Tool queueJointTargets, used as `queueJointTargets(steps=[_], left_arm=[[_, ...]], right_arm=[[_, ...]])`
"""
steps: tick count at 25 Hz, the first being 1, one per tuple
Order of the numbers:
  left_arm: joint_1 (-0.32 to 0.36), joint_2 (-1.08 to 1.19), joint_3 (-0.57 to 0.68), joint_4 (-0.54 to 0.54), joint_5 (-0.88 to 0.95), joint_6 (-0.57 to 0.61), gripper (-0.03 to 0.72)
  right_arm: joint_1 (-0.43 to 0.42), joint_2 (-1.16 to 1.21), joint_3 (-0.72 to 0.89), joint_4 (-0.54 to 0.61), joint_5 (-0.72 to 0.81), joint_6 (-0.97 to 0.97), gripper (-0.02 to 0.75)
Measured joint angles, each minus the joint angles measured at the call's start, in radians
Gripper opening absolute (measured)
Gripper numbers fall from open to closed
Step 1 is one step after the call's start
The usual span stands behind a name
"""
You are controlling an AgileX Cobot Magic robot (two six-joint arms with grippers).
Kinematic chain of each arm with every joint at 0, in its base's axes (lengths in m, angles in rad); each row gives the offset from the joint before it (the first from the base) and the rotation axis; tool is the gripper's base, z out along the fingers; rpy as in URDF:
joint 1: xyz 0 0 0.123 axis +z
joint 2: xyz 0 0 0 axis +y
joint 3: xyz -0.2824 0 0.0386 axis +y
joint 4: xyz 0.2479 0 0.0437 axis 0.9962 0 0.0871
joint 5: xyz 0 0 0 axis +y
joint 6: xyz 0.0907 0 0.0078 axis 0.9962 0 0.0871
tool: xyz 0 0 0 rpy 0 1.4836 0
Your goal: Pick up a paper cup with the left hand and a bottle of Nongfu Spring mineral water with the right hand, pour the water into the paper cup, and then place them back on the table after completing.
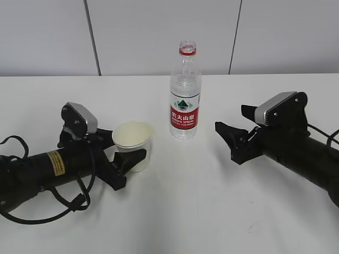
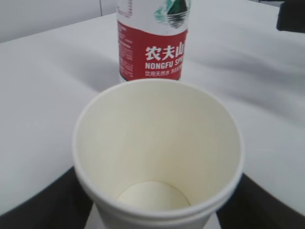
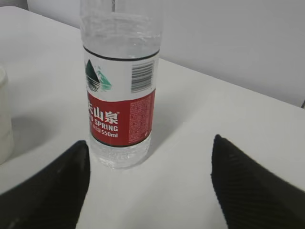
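paper cup (image 1: pixel 133 143) — empty, between left hand (image 1: pixel 128 159) fingers, grip unclear; bottle (image 1: pixel 185 95) uncapped; right hand (image 1: pixel 228 138) spread

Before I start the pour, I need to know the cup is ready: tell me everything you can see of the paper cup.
The paper cup is plain, cream-white inside, with a rolled rim and a round flat bottom. It looks empty and dry, undented, standing upright on the white table. The left gripper has its black jaws on either side of the cup; whether they press it is unclear. The water bottle stands just behind it, apart.
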State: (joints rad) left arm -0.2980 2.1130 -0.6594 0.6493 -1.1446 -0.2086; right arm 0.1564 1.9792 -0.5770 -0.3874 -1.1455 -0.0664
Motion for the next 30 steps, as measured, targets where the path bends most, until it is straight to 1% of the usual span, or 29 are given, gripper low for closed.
queueJointTargets(steps=[3,5,11,22,25,29,30], left_arm=[[0.020,-0.001,0.000,0.003,0.000,0.000,0.462],[0.021,-0.001,0.000,0.005,0.000,0.000,0.458],[0.021,-0.003,0.000,0.011,0.001,0.000,0.447],[0.021,-0.004,0.000,0.003,0.001,0.000,0.448],[0.021,-0.008,0.000,0.001,0.001,0.000,0.448],[0.021,-0.009,0.000,-0.004,0.001,0.000,0.448],[0.021,-0.009,0.000,-0.005,0.001,0.000,0.448]], right_arm=[[0.000,0.045,-0.032,-0.004,0.000,0.012,0.587],[0.000,0.073,-0.060,-0.012,0.000,0.041,0.587],[0.000,0.158,-0.178,-0.124,0.000,0.105,0.587],[0.000,0.284,-0.412,-0.244,0.000,0.215,0.587],[0.000,0.307,-0.462,-0.296,0.002,0.250,0.587],[0.001,0.319,-0.506,-0.333,0.046,0.290,0.591],[0.001,0.319,-0.516,-0.344,0.055,0.295,0.607]])
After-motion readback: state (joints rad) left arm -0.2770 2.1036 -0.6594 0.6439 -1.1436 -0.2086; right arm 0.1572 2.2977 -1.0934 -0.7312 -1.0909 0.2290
